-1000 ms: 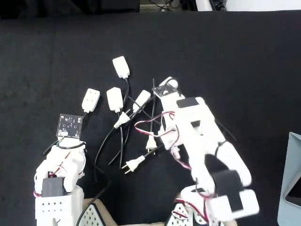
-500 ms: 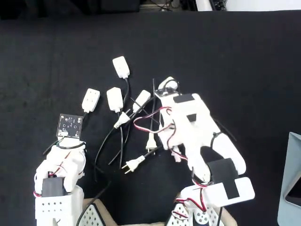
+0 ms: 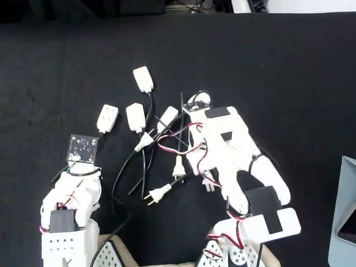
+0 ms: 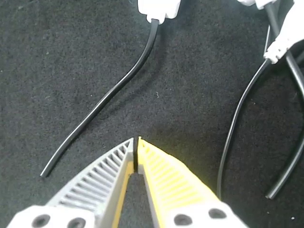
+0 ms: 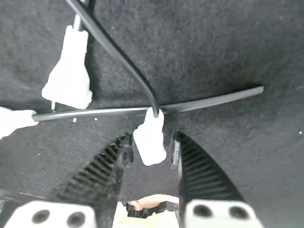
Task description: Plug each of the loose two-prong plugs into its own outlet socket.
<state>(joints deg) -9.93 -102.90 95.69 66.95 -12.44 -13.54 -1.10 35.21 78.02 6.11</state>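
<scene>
Four white outlet sockets [image 3: 143,79] [image 3: 107,118] [image 3: 135,117] lie left of centre on the black table. White two-prong plugs on black cables lie loose near them [image 3: 143,142] [image 3: 178,167] [image 3: 158,193]. My right arm [image 3: 222,139] hangs over the cable tangle. Its gripper [image 5: 149,142] is open, with a small white plug [image 5: 149,137] between the fingers and a narrow gap on each side. Another plug [image 5: 67,71] lies beside it. My left gripper [image 4: 137,142] is shut on nothing, low over the cloth near a socket [image 4: 159,7] and its cable.
Black cables [image 3: 133,167] cross between the sockets and the plugs. A straight cable [image 5: 142,110] runs across just beyond the right fingertips. A grey object [image 3: 345,217] stands at the right edge. The left arm [image 3: 75,189] sits at the near left.
The right arm has moved a little away from the near edge and shifted slightly left. The left arm, sockets and loose plugs have not moved.
</scene>
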